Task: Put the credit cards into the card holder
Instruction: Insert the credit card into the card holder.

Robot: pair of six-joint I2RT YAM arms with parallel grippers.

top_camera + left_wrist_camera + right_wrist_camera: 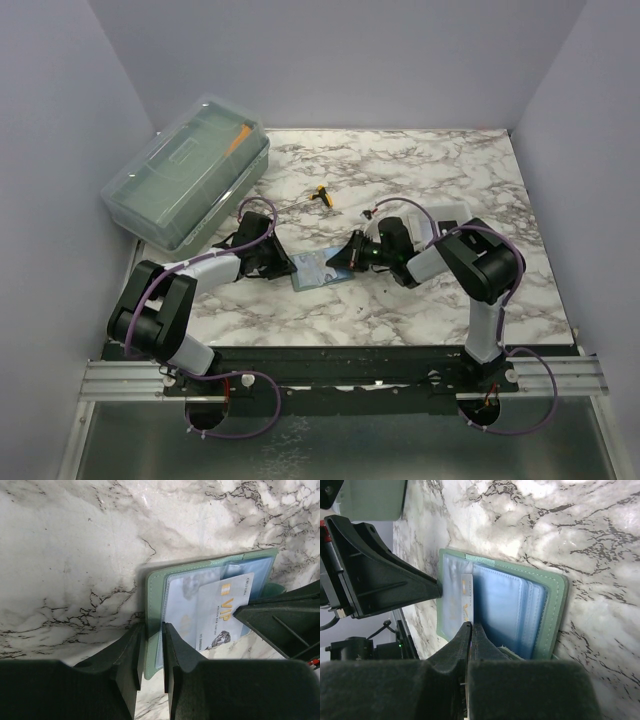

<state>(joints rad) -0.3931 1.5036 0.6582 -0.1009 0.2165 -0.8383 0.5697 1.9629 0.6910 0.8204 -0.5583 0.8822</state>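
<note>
The white-and-grey marble surface (430, 160) carries a translucent lidded plastic box (185, 170) at the far left, well apart from the work. Near the middle, between both arms, the sage-green folding card holder (155, 587) lies open, its clear bluish pockets facing up. The left pincer (152, 632) is partly open astride the outer edge of its cover. A pale credit card with gold VIP print (225, 610) lies partly under a clear pocket. The right pincer (471, 630) has its tips pressed together on the thin edge of this card, as far as I can judge.

The step in hand is the insertion. To do it well, the card should stay flat and parallel to the pocket mouth, pushed slowly toward the left pincer. If it tilts, a corner may catch on the seam and the plastic will buckle.
</note>
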